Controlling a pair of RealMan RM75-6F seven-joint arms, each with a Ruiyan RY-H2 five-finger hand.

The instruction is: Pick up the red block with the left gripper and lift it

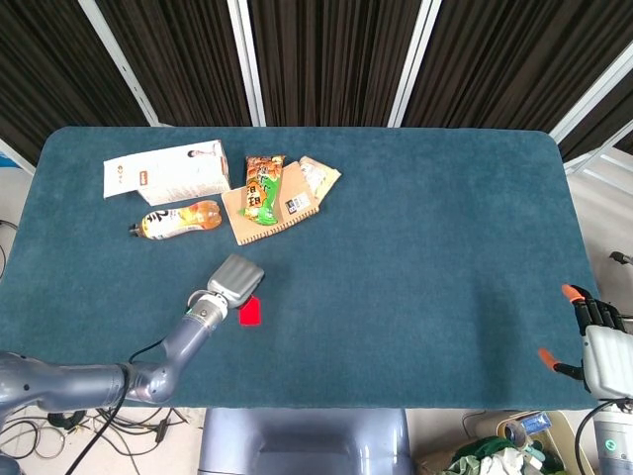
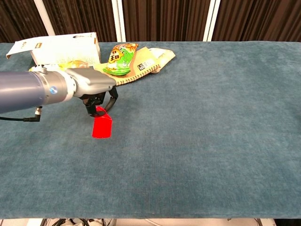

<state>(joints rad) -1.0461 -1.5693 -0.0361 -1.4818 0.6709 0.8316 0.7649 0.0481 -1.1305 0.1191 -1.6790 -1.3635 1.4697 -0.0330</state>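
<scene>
The flat red block (image 2: pixel 102 125) (image 1: pixel 249 313) hangs tilted in my left hand (image 2: pixel 99 94) (image 1: pixel 235 279), pinched at its upper end. Its lower end looks to sit at or just above the blue cloth. The hand's grey back hides the block's top in the head view. My right hand (image 1: pixel 590 332) rests at the table's right edge in the head view, fingers spread and holding nothing.
At the back left lie a white carton (image 1: pixel 166 171), an orange drink bottle (image 1: pixel 178 220), a green snack bag (image 1: pixel 261 187) and a brown notebook (image 1: pixel 287 201). The blue table cloth (image 1: pixel 425 237) stretches to the right.
</scene>
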